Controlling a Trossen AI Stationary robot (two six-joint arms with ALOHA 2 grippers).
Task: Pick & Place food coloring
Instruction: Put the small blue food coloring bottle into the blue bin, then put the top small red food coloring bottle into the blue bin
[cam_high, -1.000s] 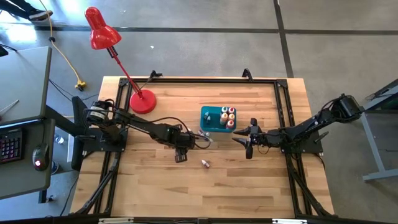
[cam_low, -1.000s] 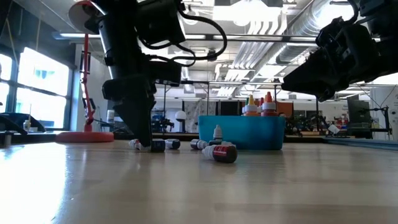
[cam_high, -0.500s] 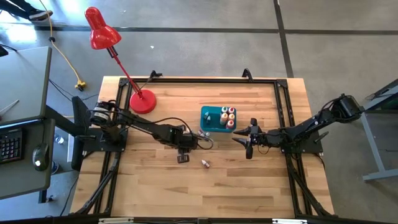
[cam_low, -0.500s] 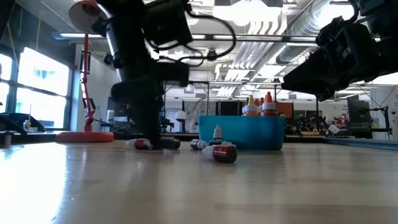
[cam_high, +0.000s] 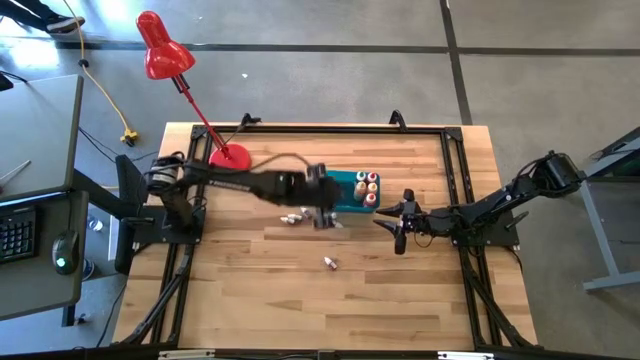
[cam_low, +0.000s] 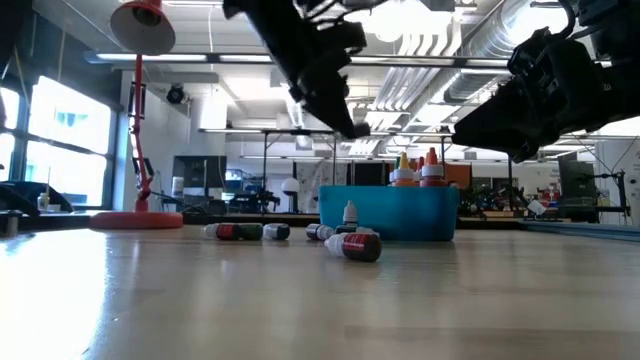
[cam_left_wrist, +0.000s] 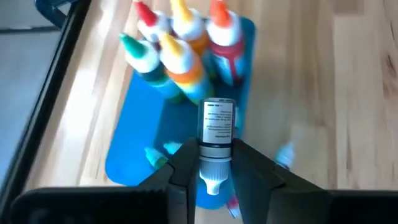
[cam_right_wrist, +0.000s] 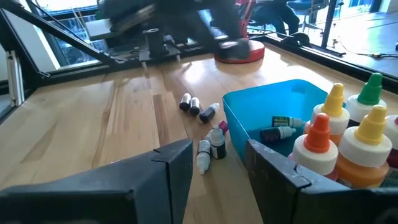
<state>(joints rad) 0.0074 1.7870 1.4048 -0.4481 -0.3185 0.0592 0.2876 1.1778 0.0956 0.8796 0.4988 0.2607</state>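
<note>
Left gripper (cam_left_wrist: 212, 163) clamps one small bottle (cam_left_wrist: 217, 134) above the blue bin (cam_left_wrist: 134, 149). Bin partly filled; several bottles (cam_right_wrist: 200, 111) left on table. Right gripper (cam_right_wrist: 217, 163) waits right of bin, open, empty.

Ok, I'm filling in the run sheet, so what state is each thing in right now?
Left gripper: raised above the blue bin, shut on a small bottle.
Right gripper: open, empty, waiting beside the bin.
Blue bin: upright; tall bottles standing inside, small ones lying in it.
Loose small bottles: mostly lying on the table, one upright.
Red lamp: standing, unlit as far as visible.
</note>
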